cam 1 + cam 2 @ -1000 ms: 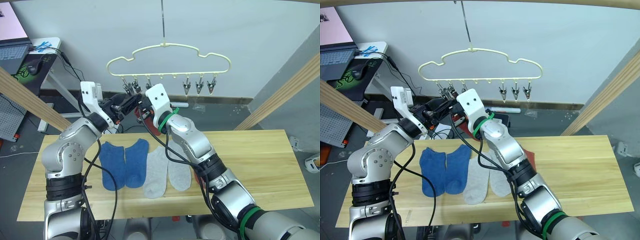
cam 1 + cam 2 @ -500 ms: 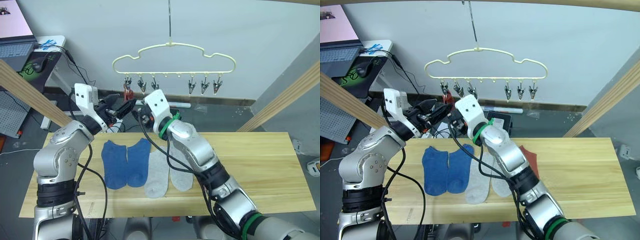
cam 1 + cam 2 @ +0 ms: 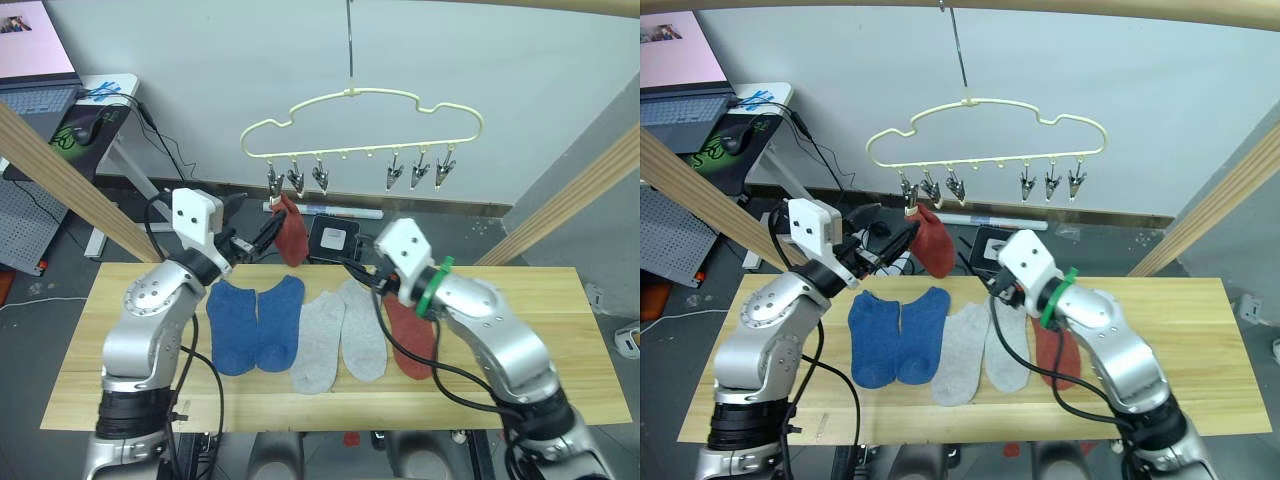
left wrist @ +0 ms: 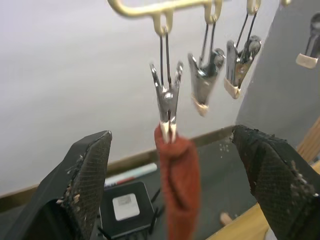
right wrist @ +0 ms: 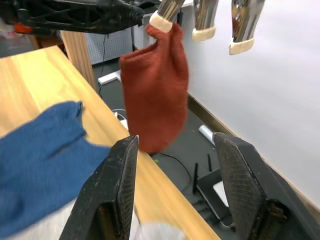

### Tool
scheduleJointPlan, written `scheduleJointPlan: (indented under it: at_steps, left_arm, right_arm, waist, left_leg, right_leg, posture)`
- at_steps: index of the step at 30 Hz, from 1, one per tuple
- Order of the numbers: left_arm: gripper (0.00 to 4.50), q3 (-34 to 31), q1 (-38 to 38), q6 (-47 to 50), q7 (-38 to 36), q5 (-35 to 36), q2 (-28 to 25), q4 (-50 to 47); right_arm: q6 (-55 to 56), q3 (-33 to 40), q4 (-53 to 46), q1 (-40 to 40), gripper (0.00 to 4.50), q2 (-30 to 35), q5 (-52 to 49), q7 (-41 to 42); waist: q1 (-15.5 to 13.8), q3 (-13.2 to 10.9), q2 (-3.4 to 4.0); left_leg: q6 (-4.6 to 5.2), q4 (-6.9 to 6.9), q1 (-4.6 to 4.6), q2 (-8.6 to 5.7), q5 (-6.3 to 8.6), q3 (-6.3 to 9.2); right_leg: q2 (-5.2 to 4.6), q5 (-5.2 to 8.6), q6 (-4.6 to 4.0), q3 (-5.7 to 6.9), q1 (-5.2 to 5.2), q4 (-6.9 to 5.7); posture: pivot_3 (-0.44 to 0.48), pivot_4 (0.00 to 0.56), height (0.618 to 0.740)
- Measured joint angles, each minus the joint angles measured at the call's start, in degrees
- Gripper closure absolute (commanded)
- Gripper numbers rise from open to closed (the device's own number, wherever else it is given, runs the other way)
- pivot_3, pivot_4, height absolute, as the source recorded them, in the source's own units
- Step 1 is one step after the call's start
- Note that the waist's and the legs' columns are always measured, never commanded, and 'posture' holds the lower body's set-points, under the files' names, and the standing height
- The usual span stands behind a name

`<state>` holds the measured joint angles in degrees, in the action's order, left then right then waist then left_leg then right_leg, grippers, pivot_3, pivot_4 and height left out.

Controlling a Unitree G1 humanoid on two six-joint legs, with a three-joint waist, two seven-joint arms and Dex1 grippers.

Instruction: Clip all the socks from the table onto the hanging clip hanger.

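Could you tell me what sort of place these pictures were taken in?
Probably a lab or workshop test area: a laptop on a side desk, cables across the floor, and a clip hanger hung over a plain wooden table.

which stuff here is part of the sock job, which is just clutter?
Job: rust-red sock on a clip; rust-red sock on the table; blue socks; grey socks; clip hanger; table.
Clutter: laptop; black box.

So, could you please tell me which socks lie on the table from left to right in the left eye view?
First blue sock → second blue sock → first grey sock → second grey sock → rust-red sock, all on the table.
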<state>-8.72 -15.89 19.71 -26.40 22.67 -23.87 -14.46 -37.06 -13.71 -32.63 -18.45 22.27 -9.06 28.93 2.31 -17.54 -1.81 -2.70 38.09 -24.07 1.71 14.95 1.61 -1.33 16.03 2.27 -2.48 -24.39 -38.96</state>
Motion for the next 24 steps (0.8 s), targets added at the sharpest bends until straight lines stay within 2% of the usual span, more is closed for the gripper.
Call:
scheduleJointPlan:
  at_steps: [10,15,24]
  left_arm:
    - [0.34,2.46,1.60,-6.07,3.88,-5.08,5.46,-0.92]
    - [1.50,3.49,0.95,-8.23,4.49,-6.29,6.64,0.23]
    - [1.50,4.26,-0.91,-10.15,4.56,-7.06,8.21,3.91]
  right_arm:
    - [0.84,10.40,-8.23,7.90,2.05,3.22,-8.06,2.29]
    - [0.80,12.25,-10.11,10.25,2.02,5.21,-10.08,2.40]
    - [0.37,13.88,-11.50,11.85,2.02,6.67,-11.35,1.74]
  waist:
    - [-0.23,0.56,-0.26]
    - [-0.25,1.01,-0.25]
    - [-0.23,1.19,-0.25]
  left_leg:
    - [0.15,0.05,0.18,-0.11,-0.32,0.02]
    - [0.17,0.07,0.18,-0.13,-0.34,0.01]
    - [0.21,0.12,0.18,-0.15,-0.36,-0.01]
  right_leg:
    - [0.18,-0.12,-0.15,0.04,0.27,-0.06]
    - [0.20,-0.13,-0.14,0.06,0.28,-0.08]
    - [0.21,-0.14,-0.15,0.09,0.32,-0.11]
  posture:
    - [-0.054,0.213,0.740]
    - [-0.072,0.225,0.740]
    - [-0.103,0.232,0.740]
